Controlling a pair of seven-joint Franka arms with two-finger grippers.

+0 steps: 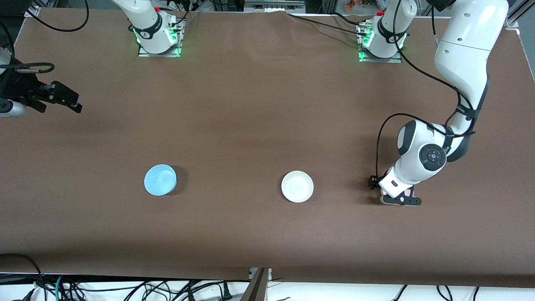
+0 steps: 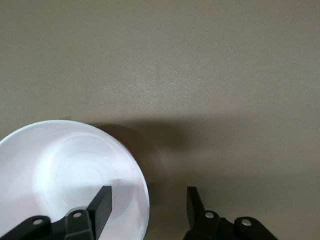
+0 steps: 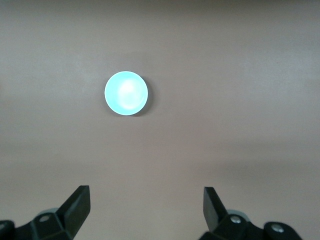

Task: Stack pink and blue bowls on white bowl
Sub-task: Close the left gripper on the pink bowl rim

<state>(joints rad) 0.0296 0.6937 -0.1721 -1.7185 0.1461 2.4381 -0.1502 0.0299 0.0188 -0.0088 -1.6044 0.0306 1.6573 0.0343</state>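
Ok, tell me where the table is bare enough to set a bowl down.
The stretch between the blue bowl and the white bowl is bare, and so is the strip nearer the front camera than both. It is crowded at the left claw, astride the pink bowl's rim.

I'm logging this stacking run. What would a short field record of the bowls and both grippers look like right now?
white bowl: bare on the table, nothing stacked in it
blue bowl: apart, toward the right arm's end
pink bowl: toward the left arm's end, under the left gripper
left gripper: low, one finger inside the pink bowl, one outside its rim, not yet clamped
right gripper: open, waits high above the table
stack: not begun
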